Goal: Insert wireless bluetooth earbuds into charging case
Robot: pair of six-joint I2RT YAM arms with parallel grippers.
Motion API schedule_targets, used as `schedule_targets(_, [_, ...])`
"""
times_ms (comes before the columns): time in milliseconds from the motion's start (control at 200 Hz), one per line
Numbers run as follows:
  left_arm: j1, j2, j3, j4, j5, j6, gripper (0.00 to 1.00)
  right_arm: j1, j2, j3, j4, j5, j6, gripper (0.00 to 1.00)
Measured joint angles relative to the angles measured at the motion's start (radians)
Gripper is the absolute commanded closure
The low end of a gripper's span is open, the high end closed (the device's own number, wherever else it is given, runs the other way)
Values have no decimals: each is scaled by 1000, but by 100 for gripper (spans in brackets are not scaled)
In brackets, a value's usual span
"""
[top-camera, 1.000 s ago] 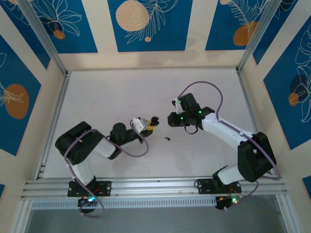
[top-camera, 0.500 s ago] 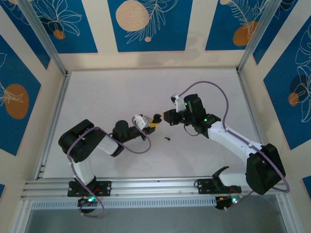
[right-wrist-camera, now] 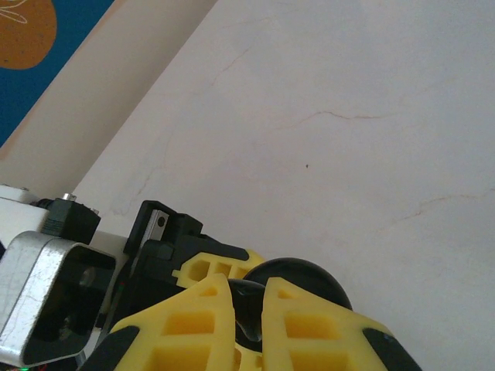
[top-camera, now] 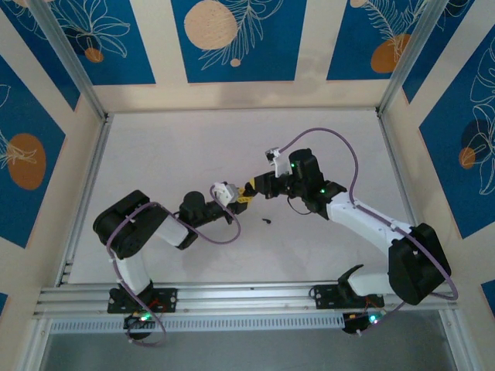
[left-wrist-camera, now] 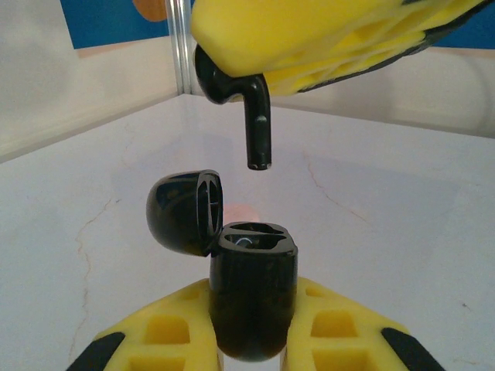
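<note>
white surface (top-camera: 193,147) is sitting between blue patterned walls (top-camera: 236,39). left claw (left-wrist-camera: 251,336) is gripping the charging case (left-wrist-camera: 252,301) upright, lid (left-wrist-camera: 184,210) hanging open. right claw (right-wrist-camera: 247,305) is pinching an earbud (left-wrist-camera: 257,124), stem pointing down just above the case. other earbud (top-camera: 267,221) is lying on the surface nearby.

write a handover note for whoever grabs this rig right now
The left gripper is shut on the charging case, held upright with its lid open.
The right gripper is shut on one earbud, stem down, hanging above the case's opening and not touching it.
The second earbud lies on the table, nearer the grippers than the arm bases.
Done: case lifted and open, first earbud picked up.
Left: lower this earbud into its slot, then fetch and seat the second earbud. I cannot tell what is inside the case.
</note>
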Motion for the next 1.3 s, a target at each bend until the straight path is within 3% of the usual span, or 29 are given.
schedule_targets(860, [-2, -44, 32, -1, 0, -34, 90, 6, 2, -26, 37, 0, 0, 88])
schedule_targets(1035, [-2, -48, 32, -5, 0, -34, 90, 6, 5, -26, 41, -1, -3, 68])
schedule_targets(1295, [-2, -54, 32, -3, 0, -33, 90, -16, -34, -22, -8, -18, -7, 58])
